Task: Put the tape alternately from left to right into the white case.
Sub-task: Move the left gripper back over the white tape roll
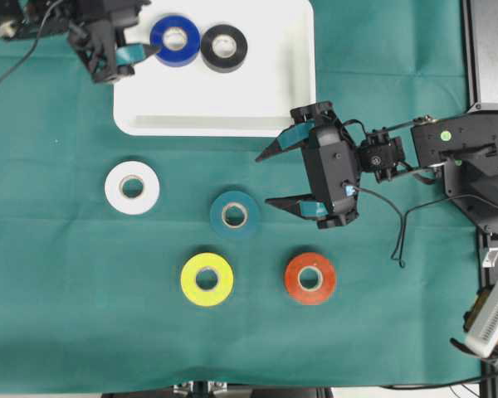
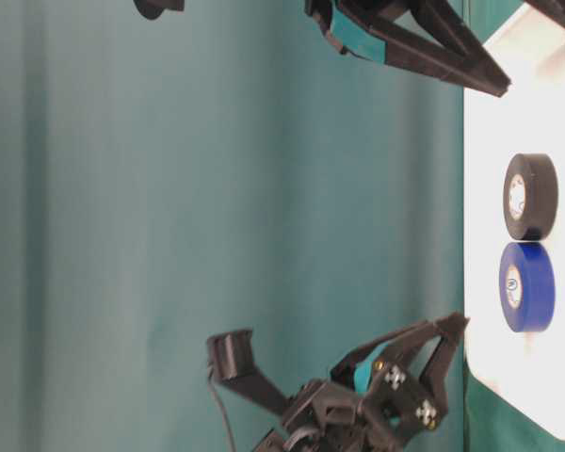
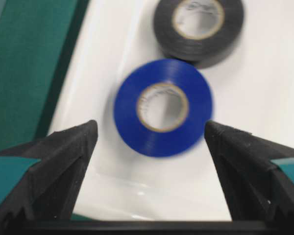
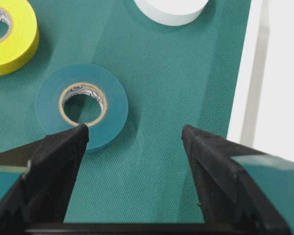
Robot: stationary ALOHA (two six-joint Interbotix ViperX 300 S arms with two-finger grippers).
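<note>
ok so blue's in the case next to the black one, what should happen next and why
Probably the right gripper should slide toward the teal roll and lower over it. The blue roll and black roll lie flat in the white case, and the left gripper stands open beside the blue one, holding nothing. The right gripper is open and closest to the teal roll, so its turn seems due.

Faint dark print runs round the pale cardboard cores of the blue glossy tape roll (image 3: 162, 107) and the teal one (image 4: 82, 105), too blurred to read.
</note>
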